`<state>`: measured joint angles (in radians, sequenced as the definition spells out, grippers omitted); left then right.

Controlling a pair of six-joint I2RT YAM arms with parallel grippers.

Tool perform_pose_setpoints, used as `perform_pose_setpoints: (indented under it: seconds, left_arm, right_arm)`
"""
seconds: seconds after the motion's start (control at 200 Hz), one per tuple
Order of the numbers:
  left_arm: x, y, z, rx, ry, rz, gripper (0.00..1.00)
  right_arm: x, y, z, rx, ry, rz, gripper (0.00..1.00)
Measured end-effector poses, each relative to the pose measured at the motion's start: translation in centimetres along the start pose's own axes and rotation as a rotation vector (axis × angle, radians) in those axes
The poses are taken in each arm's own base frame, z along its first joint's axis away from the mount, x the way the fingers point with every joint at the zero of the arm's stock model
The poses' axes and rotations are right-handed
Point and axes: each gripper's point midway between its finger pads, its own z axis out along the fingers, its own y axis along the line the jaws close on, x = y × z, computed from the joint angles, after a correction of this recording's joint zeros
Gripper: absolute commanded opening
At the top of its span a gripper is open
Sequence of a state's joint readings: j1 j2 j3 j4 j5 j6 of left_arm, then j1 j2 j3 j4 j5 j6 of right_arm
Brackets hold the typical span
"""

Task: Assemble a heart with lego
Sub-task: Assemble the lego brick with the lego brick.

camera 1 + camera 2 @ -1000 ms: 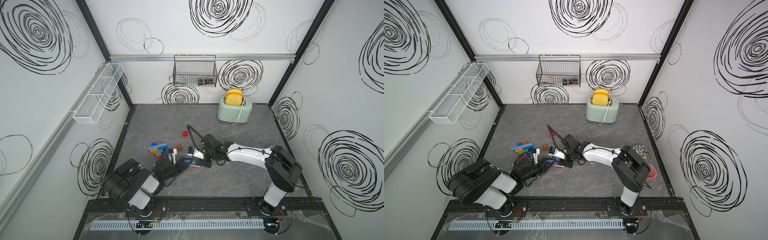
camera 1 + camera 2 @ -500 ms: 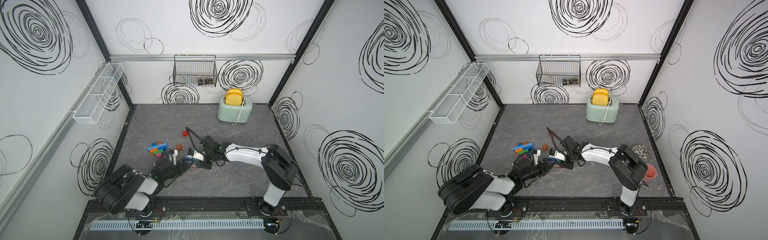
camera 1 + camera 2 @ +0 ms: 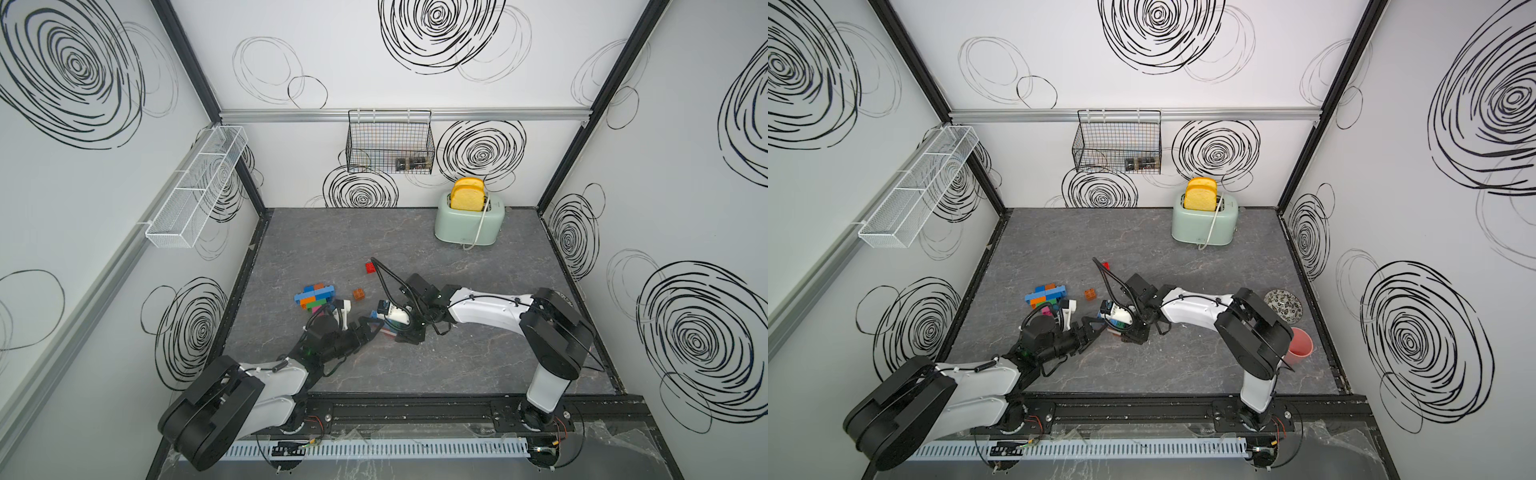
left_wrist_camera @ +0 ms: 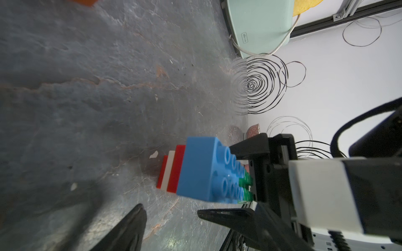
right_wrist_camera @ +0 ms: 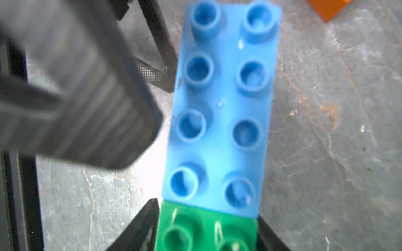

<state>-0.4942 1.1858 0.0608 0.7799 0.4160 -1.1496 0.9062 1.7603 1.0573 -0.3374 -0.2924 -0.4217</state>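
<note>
The left gripper (image 3: 371, 327) lies low over the grey stone-look table (image 3: 332, 232), its jaws spread wide and holding nothing. A cluster of blue, orange, green and pink plastic bricks (image 3: 314, 296) sits beside it, toward the back wall. Just ahead of its fingertips the blue eight-stud plastic brick (image 4: 202, 171) rests on red and white layers, a green brick (image 5: 206, 230) poking out at the far end. The right gripper (image 5: 207, 211) straddles that green end with jaws partly parted, and a thin gap shows beside one finger.

No writing can be read anywhere. The mint-green toaster (image 4: 258, 19) bears one small label (image 4: 245, 37), its letters too small to make out.
</note>
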Motion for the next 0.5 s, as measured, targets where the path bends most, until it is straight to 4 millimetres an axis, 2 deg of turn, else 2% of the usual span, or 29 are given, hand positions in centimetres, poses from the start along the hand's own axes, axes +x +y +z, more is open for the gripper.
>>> perform_pose_setpoints:
  seconds: [0.28,0.5]
  left_arm:
    - [-0.8,-0.5,-1.2,-0.007,-0.031,0.026,0.83]
    - [-3.0,-1.2,-2.8,-0.037,-0.097,0.069,0.83]
  right_arm:
    - [-2.6,0.0,-3.0,0.026,-0.088,-0.017,0.72]
    - [-3.9,0.4,-4.0,0.005,-0.111,-0.021,0.72]
